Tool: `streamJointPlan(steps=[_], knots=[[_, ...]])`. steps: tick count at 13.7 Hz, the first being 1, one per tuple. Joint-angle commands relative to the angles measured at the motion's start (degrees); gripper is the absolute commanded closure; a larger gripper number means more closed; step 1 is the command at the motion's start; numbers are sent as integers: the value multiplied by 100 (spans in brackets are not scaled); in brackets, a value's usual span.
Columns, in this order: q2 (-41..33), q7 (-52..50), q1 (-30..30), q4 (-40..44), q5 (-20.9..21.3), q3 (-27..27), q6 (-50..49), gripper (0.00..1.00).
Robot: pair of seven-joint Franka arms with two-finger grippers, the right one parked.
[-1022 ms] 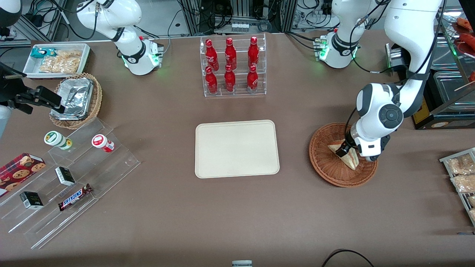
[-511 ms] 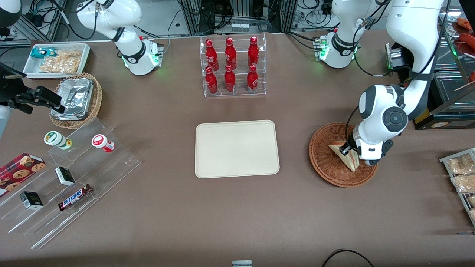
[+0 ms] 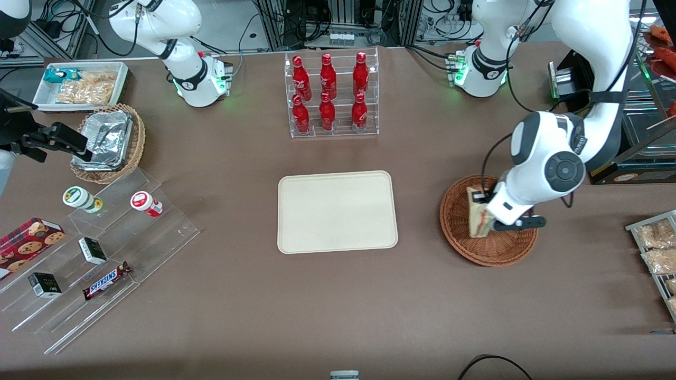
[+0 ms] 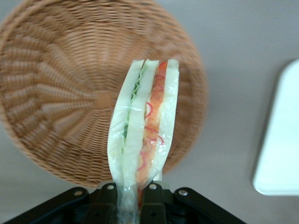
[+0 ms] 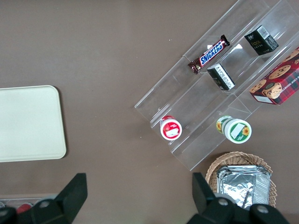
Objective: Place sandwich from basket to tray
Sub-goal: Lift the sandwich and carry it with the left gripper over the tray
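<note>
My left gripper is shut on the sandwich, a clear-wrapped wedge of pale bread with red, white and green filling. The sandwich hangs lifted above the reddish-brown wicker basket, its cut edge turned up toward the wrist camera. The black fingers pinch its narrow end. The cream tray lies flat at the table's middle, toward the parked arm's end from the basket, with nothing on it.
A clear rack of red bottles stands farther from the front camera than the tray. Snack packets on a wire rack sit at the working arm's end. A stepped acrylic display and a foil-lined basket stand toward the parked arm's end.
The gripper has risen with the sandwich and turned, lifting it off the basket floor. The wrist has rotated.
</note>
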Motion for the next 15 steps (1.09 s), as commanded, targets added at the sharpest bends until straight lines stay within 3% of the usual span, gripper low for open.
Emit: streamJointPlan(steps=[1, 3, 6, 11, 15], knots=[[444, -536, -27, 540, 78, -600, -143, 94], [857, -1360, -114, 980, 576, -1057, -152, 97], [1472, -2635, -833, 1622, 1264, -1095, -161, 100], [1728, -3349, -1554, 1957, 1292, -1086, -152, 100], [2325, -4008, -2100, 2782, 1414, -1068, -169, 100]])
